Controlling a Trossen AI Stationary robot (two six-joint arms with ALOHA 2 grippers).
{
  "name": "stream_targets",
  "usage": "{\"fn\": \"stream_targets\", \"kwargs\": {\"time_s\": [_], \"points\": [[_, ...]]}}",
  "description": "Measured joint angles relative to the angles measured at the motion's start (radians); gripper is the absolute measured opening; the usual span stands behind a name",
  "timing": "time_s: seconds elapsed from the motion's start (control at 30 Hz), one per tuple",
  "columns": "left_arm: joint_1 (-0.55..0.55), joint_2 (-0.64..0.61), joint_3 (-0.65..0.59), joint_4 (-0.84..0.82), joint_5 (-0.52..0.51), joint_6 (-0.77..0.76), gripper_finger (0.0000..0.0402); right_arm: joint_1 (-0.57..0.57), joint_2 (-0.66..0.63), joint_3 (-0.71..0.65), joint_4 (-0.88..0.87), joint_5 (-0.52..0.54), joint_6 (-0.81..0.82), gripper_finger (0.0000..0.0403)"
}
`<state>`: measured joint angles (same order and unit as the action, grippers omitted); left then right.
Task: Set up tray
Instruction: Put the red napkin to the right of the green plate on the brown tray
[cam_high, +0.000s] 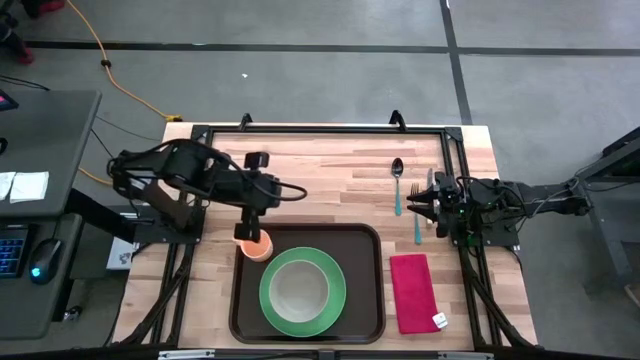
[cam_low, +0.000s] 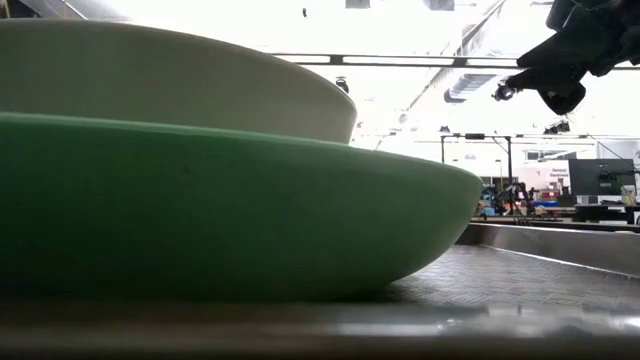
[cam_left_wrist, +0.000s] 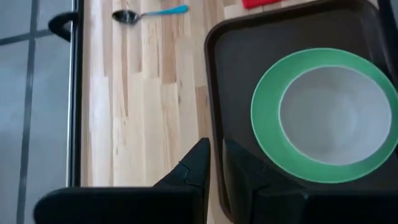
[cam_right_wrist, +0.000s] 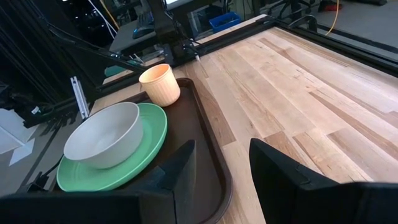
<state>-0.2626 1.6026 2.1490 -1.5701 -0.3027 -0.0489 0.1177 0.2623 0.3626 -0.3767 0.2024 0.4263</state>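
High view: one tray (cam_high: 240, 300) holds one plate (cam_high: 272, 305), one bowl (cam_high: 300, 290), one cup; left hand (cam_high: 250, 238) empty; right hand (cam_high: 418, 200) spread.

Two dark, jointed arms carry black cables and blunt, dark, wedge-shaped jaws.

— What do we see past our left gripper (cam_left_wrist: 214, 163)?
— Its dark fingers (cam_left_wrist: 198, 163), a narrow gap between them, sit bottom centre. The tray (cam_left_wrist: 231, 74) fills the right, holding a green plate (cam_left_wrist: 264, 118) with a pale bowl (cam_left_wrist: 333, 115).
— And upper left?
— A spoon (cam_left_wrist: 146, 14) on the wooden table (cam_left_wrist: 143, 106).
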Motion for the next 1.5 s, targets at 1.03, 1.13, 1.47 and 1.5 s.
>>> {"fn": "stream_targets", "kwargs": {"time_s": [1.03, 1.13, 1.47, 1.5], "points": [[-0.008, -0.412, -0.686, 0.388, 0.046, -0.014, 0.0074, 0.000, 0.000, 0.000, 0.000, 0.000, 0.003, 0.0129], [-0.008, -0.445, -0.747, 0.432, 0.059, -0.017, 0.0074, 0.000, 0.000, 0.000, 0.000, 0.000, 0.003, 0.0129], [-0.006, -0.541, -0.878, 0.519, 0.084, -0.033, 0.0074, 0.000, 0.000, 0.000, 0.000, 0.000, 0.003, 0.0129], [-0.006, -0.546, -0.882, 0.515, 0.084, -0.034, 0.0074, 0.000, 0.000, 0.000, 0.000, 0.000, 0.003, 0.0129]]}}
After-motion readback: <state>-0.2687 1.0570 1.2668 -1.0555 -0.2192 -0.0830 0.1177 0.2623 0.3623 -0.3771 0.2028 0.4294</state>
